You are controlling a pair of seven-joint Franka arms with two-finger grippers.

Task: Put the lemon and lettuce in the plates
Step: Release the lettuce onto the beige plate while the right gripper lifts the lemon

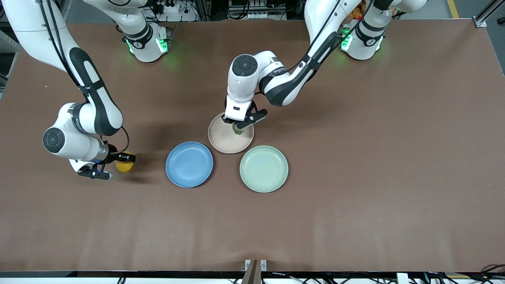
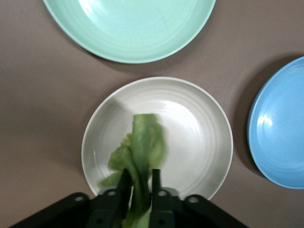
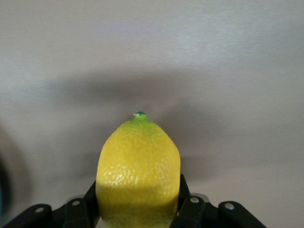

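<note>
The lettuce (image 2: 140,152) is pinched between the nearly closed fingers of the left gripper (image 1: 238,125) directly above the beige plate (image 1: 221,140), while the lemon (image 1: 123,165) is clamped by the right gripper (image 1: 114,166) beside the blue plate (image 1: 189,164), toward the right arm's end.

high front view faces robots, wrist views close, downward

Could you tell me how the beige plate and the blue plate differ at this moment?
The beige plate has the lettuce hanging over it from the left gripper; the blue plate holds nothing. The beige plate lies farther from the front camera than the blue plate. Both are round, shallow and similar in size.
</note>
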